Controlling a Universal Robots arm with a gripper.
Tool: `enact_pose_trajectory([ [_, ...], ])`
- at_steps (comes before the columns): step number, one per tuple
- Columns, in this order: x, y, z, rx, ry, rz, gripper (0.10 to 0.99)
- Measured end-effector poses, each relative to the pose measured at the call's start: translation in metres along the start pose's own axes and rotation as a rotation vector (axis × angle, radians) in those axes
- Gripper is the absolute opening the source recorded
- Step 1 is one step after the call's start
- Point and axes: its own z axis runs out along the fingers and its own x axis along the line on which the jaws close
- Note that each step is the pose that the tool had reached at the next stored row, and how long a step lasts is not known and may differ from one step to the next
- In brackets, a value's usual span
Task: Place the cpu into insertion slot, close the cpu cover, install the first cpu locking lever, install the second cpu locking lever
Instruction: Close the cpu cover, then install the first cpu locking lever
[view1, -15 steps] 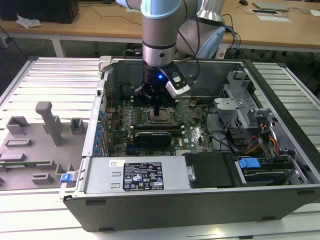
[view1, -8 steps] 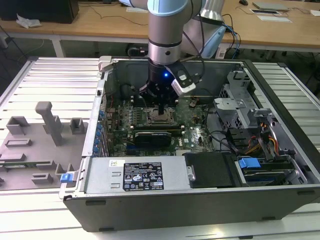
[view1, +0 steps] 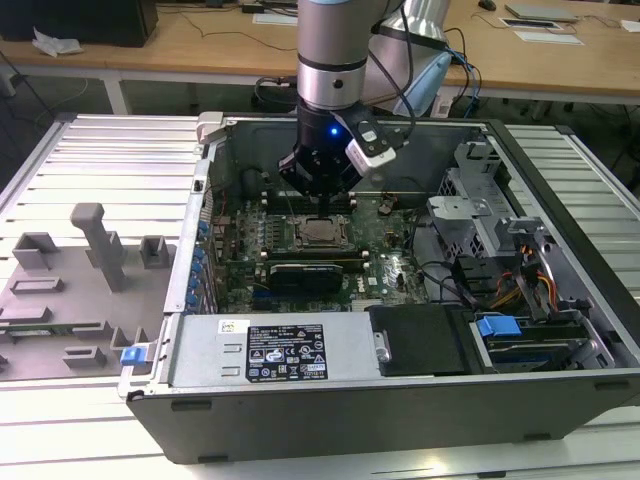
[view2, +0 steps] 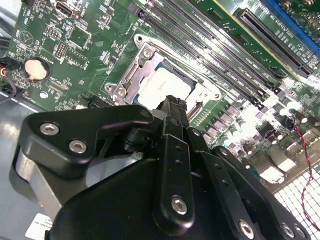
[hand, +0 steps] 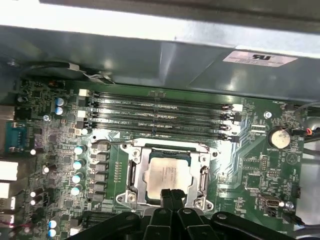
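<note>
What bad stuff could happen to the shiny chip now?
The gripper hangs right at the edge of the cover, beside the cpu. If it slips, it might scratch the cpu or bend the cover. The memory slots sit close by, so a sideways bump could hit them.
</note>
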Motion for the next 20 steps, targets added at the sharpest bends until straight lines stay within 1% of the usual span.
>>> enact_pose_trajectory([
  [20, 0.0, 0.0, -0.0003, 0.0, 0.0001, 0.0, 0.106],
])
